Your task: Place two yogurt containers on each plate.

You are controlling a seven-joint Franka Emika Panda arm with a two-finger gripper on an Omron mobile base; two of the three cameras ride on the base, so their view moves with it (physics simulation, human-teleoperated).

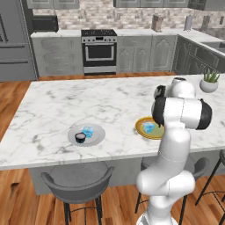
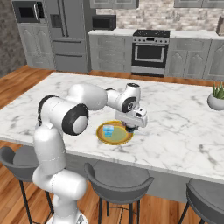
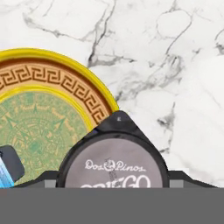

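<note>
End effector (image 2: 131,128) low at yellow plate (image 2: 114,139) rim, gripping black yogurt cup (image 3: 113,162)

Potted plant (image 1: 208,82) on marble counter (image 1: 52,105)

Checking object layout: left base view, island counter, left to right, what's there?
Grey plate holding black cup then blue cup → yellow plate with blue cup → potted plant.

Two plates sit on the marble island (image 1: 52,110): one grey plate (image 1: 97,137), one golden plate (image 2: 122,138). Four yogurt cups: two dark (image 1: 80,138) (image 3: 113,164), two light blue (image 1: 88,131) (image 2: 108,130).
</note>
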